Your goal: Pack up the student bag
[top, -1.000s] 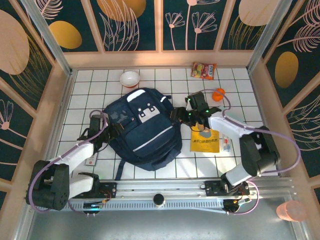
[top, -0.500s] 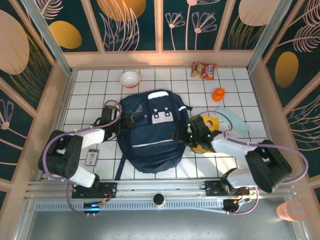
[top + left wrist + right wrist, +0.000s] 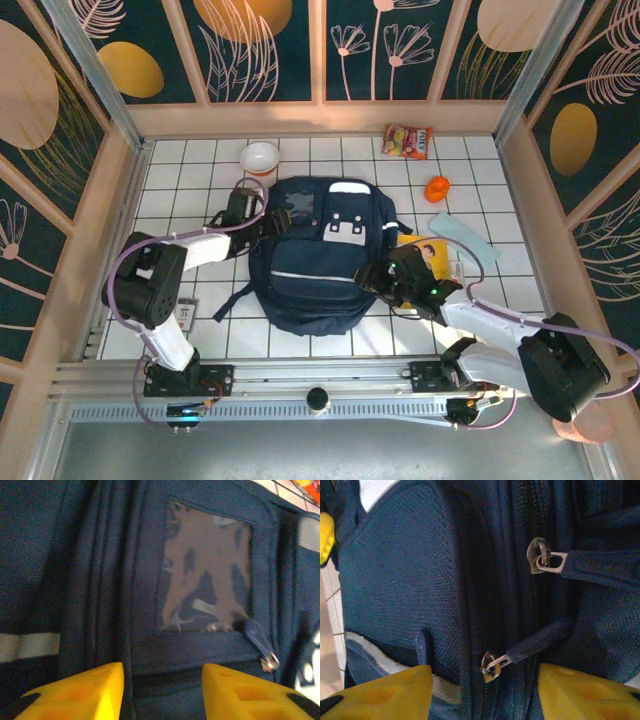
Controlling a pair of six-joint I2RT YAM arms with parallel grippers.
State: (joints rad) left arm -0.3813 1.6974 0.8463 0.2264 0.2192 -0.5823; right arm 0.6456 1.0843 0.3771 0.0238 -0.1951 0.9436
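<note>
The student bag [image 3: 312,262], navy with white stripes and a grey buckle patch, lies flat in the middle of the tiled floor. My left gripper [image 3: 262,222] sits at its upper left corner. In the left wrist view the left gripper [image 3: 162,692] stands open, its yellow fingers [image 3: 75,695] either side of a zip line below a clear window pocket [image 3: 207,575]. My right gripper [image 3: 376,284] is at the bag's right side. There the right gripper [image 3: 485,690] is open, with a metal zip pull [image 3: 492,666] between its fingers and a second pull [image 3: 547,560] further up.
A white bowl [image 3: 260,157] stands just behind the bag. A snack packet [image 3: 408,141] and an orange object [image 3: 437,188] lie at the back right. A yellow booklet [image 3: 432,258] and pale blue sheet [image 3: 463,237] lie right of the bag. A small card [image 3: 185,313] lies left.
The bag has slid right and towards the back, turning upright. My left gripper followed to its upper left corner; my right gripper dropped to its right side, partly covering the yellow booklet.
</note>
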